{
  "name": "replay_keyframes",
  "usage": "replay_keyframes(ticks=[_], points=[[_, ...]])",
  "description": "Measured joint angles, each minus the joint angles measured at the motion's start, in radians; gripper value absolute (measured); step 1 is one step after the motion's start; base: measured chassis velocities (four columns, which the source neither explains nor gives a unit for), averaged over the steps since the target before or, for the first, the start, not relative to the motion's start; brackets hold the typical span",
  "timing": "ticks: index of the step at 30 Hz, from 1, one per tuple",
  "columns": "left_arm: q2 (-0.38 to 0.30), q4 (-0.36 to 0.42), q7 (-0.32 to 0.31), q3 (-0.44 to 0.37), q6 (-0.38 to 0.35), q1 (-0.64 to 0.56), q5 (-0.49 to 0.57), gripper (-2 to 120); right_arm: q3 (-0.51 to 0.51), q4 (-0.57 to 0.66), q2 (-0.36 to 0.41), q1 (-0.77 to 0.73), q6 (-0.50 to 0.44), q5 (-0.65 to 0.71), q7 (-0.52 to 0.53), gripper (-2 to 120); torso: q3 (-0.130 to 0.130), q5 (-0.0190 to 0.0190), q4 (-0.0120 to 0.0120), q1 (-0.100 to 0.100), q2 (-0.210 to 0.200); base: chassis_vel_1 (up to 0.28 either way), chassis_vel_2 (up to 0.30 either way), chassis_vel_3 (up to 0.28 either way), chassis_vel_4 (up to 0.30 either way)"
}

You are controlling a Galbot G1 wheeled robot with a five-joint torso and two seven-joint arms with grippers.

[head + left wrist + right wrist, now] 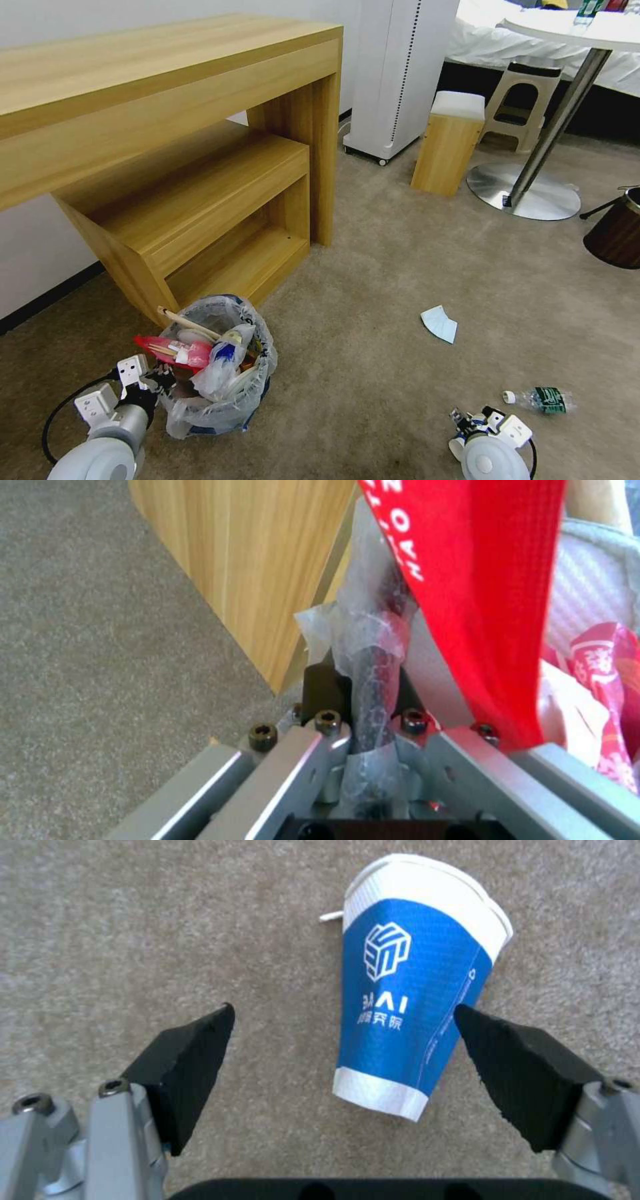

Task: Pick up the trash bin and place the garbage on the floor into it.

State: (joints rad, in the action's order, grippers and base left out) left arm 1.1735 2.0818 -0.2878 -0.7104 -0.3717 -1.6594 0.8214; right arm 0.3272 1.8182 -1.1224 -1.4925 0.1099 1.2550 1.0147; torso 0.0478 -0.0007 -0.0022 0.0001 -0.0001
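Note:
The trash bin [223, 393], lined with a crinkled clear bag, stands on the carpet in front of the wooden shelf unit and is stuffed with wrappers, a stick and cups. My left gripper [159, 381] is shut on its near-left rim; the left wrist view shows the gripper [365, 687] pinching the bag-covered rim beside a red wrapper [480, 580]. My right gripper [468, 417] is low at the right and open [343, 1009], with a blue and white paper cup [413, 990] lying on the carpet between its fingers, untouched. A pale blue paper [440, 324] and a clear bottle [541, 400] lie on the floor.
A wooden desk with a lower shelf unit [200, 180] stands just behind the bin. Farther back are a white cabinet [393, 73], a small wooden stool [448, 143], a round table's metal base [523, 193] and a brown bin [617, 233] at the right edge.

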Motion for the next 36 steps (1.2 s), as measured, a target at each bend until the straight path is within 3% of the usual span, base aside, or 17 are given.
replay_keyframes(ticks=[12, 18, 36], points=[[0.001, 0.004, 0.0, 0.003, 0.003, -0.002, -0.001, 0, -0.001, -0.059, -0.023, 0.007, -0.016, -0.023, -0.009, 77, 0.0, -0.0001, 0.0, 0.0, 0.0, 0.0, 0.0, 0.0, 0.0], [0.003, 0.005, 0.0, 0.004, 0.005, -0.009, -0.005, 0, 0.001, -0.076, -0.024, 0.007, -0.024, -0.037, -0.013, 61, 0.0, -0.0001, 0.0, 0.0, 0.0, 0.0, 0.0, 0.0, 0.0], [0.003, 0.013, 0.002, 0.0, 0.007, -0.015, -0.007, 0, -0.007, -0.076, -0.029, 0.006, -0.031, -0.067, -0.019, 59, 0.0, 0.0, 0.0, 0.0, 0.0, 0.0, 0.0, 0.0, 0.0]])
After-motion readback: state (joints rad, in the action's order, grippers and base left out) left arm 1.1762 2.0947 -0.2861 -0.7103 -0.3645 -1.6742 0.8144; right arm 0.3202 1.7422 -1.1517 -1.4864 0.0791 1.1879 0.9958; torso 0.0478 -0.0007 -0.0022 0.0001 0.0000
